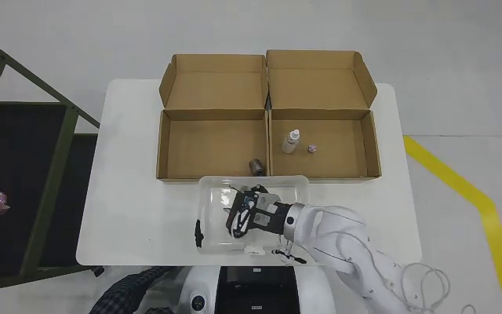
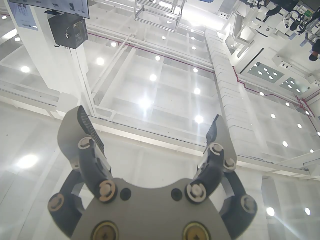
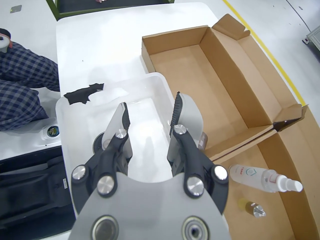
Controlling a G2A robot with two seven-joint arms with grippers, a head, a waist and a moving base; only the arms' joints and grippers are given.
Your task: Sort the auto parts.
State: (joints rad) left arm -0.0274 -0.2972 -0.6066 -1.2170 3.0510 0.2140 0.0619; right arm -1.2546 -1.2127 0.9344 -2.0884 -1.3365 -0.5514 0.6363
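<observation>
Top view. The white table (image 1: 125, 196) is carrying a clear bin (image 1: 212, 182) at its robot-side edge. The right gripper (image 1: 239, 212) is hovering over the bin's interior. A black scrap (image 1: 198, 231) is clinging to one end wall of the bin. Two open cardboard boxes are sitting just beyond the bin, touching each other. The left box (image 1: 204, 149) is holding a dark cylinder (image 1: 256, 166) in the corner nearest the bin. The right box (image 1: 345, 145) is holding a spray bottle (image 1: 291, 141) and a small part (image 1: 312, 147), both farther from the bin.

Left wrist view. The left gripper (image 2: 148, 116) is pointing up at the ceiling, well away from the bin, fingers spread wide and gripping nothing.

Right wrist view. The right gripper is hanging above the bin floor with its fingers parted and nothing between them. A round grey item (image 3: 98, 144), mostly hidden behind one finger, is lying low in the bin.
</observation>
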